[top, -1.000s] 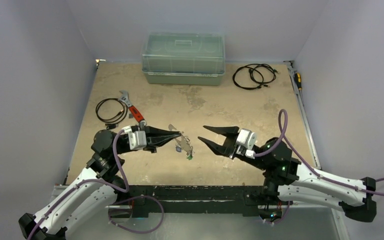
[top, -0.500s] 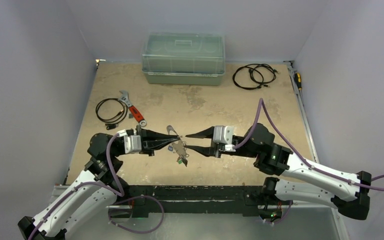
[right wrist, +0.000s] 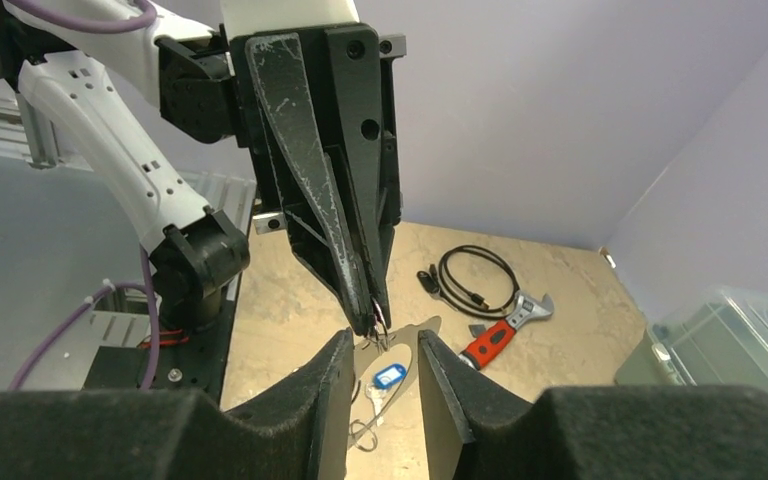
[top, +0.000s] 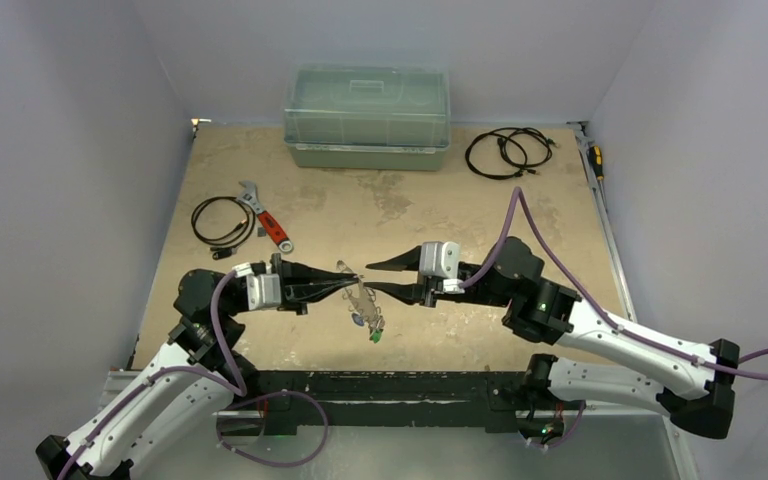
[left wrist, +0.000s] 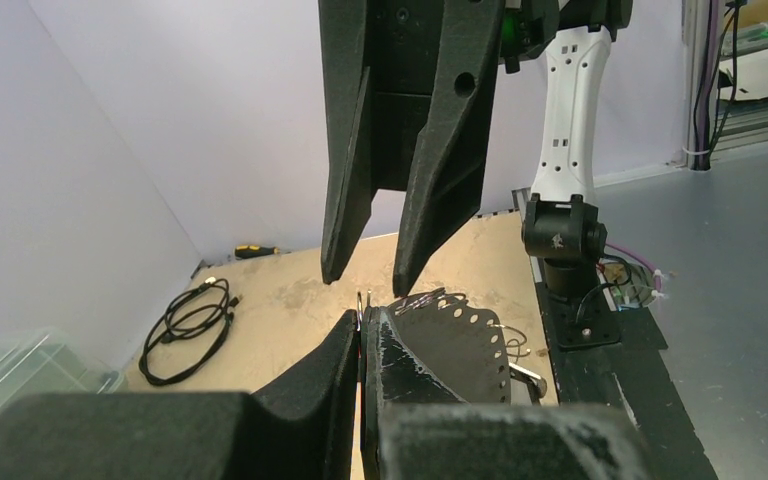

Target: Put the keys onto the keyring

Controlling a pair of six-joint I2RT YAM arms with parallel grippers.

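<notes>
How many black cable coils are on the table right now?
2. The left cable coil lies by the red-handled wrench at the left; the right cable coil lies at the far right, beside the clear lidded box. I see no others.

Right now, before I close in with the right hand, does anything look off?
Nothing stands out. The left hand is shut on the keyring, with the keys dangling in a bunch beneath it. The right hand is open just opposite. No spill or damage shows.
</notes>
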